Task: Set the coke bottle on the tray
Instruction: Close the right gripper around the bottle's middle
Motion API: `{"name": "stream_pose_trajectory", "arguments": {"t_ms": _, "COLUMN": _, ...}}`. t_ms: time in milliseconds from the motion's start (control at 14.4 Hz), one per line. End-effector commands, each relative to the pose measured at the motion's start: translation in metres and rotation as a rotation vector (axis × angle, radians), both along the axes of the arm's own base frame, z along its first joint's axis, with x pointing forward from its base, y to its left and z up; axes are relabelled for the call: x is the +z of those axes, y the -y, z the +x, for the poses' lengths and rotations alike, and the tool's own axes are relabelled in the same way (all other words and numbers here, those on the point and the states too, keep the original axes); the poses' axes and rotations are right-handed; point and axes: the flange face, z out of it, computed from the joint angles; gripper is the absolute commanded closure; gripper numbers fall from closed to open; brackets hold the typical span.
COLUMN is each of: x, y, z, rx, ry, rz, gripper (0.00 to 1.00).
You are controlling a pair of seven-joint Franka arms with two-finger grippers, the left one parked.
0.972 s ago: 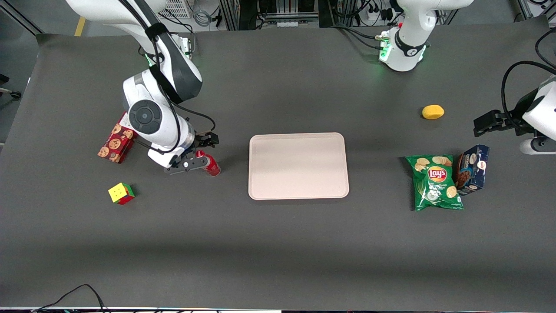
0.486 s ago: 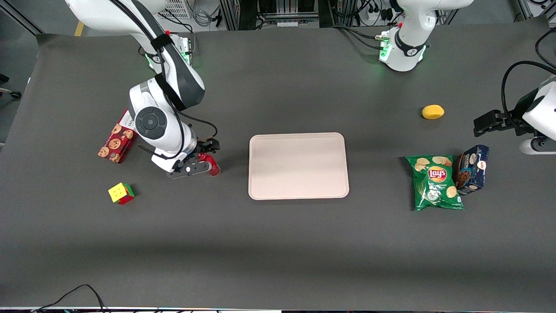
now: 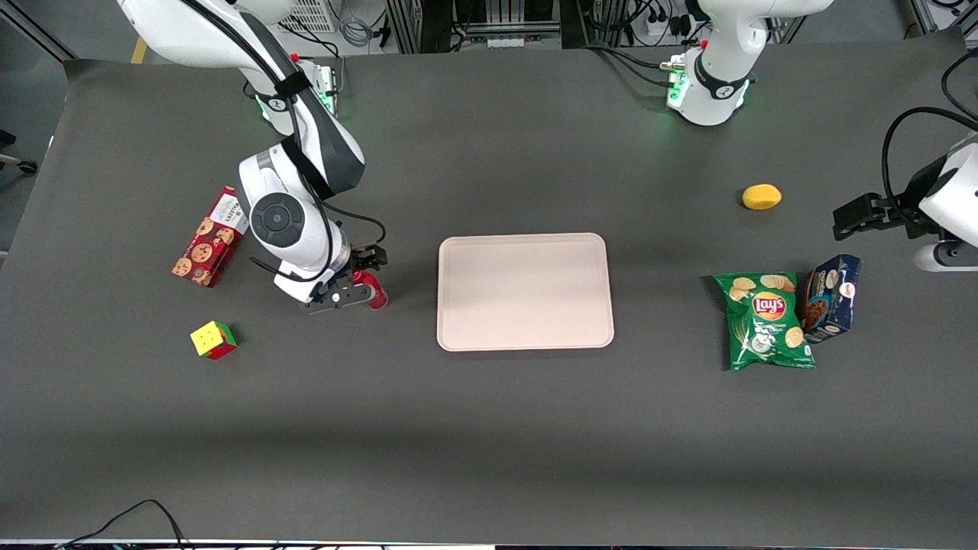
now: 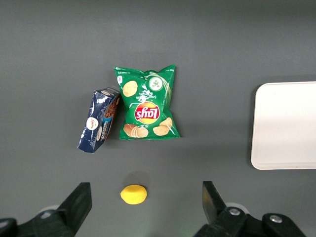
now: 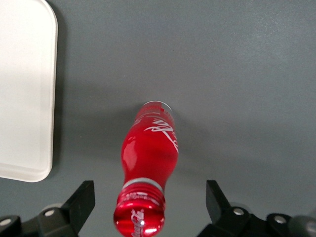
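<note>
Table (image 3: 489, 428): dark grey mat, carries every item listed; its edges are cut off in both wrist views.

Tray (image 3: 525, 291): pale pinkish-beige rectangle with rounded corners and a low raised rim, lying flat near mid-table, nothing on it. Only two rounded corners and part of the rim enter the right wrist view (image 5: 24, 98); the left wrist view (image 4: 286, 126) likewise cuts it off.

Chip bag (image 3: 765, 321): green, lying flat toward the parked arm's end, just beside a dark blue cookie box (image 3: 831, 297).

Red cookie box (image 3: 210, 237): toward the working arm's end; one end partly covered by the arm in the front view.

Gripper (image 3: 359, 281): well above the table beside the tray, straddling the coke bottle. Fingers (image 5: 79, 202) spread wide, a clear gap between each one and the bottle. Finger bases run out of the wrist frame.

Coke bottle (image 5: 148, 148): all red, red cap, silver ring under the neck, white script on the body. On the table, not on the tray, near the tray's short edge. In the front view (image 3: 375, 293) mostly hidden under the gripper; standing upright.

Cube (image 3: 213, 339): multicoloured, nearer the front camera than the red cookie box.

Lemon (image 3: 761, 196): yellow, farther from the front camera than the chip bag.
</note>
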Motion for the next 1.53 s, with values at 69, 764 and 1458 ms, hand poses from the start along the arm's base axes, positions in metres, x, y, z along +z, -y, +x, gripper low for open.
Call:
{"name": "stream_pose_trajectory", "arguments": {"t_ms": 69, "x": 0.006, "y": 0.004, "z": -0.004, "rx": 0.015, "ry": 0.024, "rz": -0.005, "gripper": 0.06}}
{"name": "stream_pose_trajectory", "arguments": {"t_ms": 764, "x": 0.015, "y": 0.001, "z": 0.001, "rx": -0.001, "ry": 0.04, "rz": 0.004, "gripper": 0.75}}
{"name": "stream_pose_trajectory", "arguments": {"t_ms": 1458, "x": 0.139, "y": -0.022, "z": 0.029, "rx": 0.021, "ry": -0.011, "rz": -0.007, "gripper": 1.0}}
